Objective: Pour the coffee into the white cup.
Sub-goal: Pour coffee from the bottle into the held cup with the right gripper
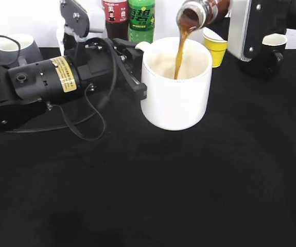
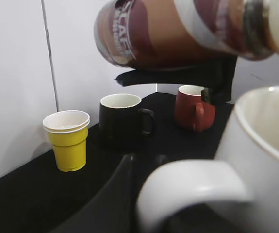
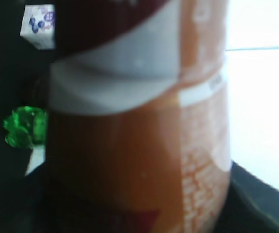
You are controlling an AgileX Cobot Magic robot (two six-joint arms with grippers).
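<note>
The white cup (image 1: 176, 90) is held up above the black table in the middle of the exterior view. My left gripper (image 1: 136, 69) is shut on its loop handle (image 2: 192, 189) from the left; one dark finger (image 2: 115, 204) shows beside the handle. My right gripper (image 1: 240, 23) holds the coffee bottle (image 1: 202, 10) tilted mouth-down above the cup. A brown stream of coffee (image 1: 181, 51) falls from the mouth into the cup. The bottle's brown-red-white wrap shows in the left wrist view (image 2: 178, 34) and fills the right wrist view (image 3: 139, 121), hiding the right fingers.
A cola bottle (image 1: 115, 15) and a green soda bottle (image 1: 141, 18) stand behind the cup. A yellow paper cup (image 1: 215, 46), a black mug (image 1: 268, 54) and a red mug (image 2: 192, 108) stand at the back right. A grey mug (image 1: 16, 49) is at the far left.
</note>
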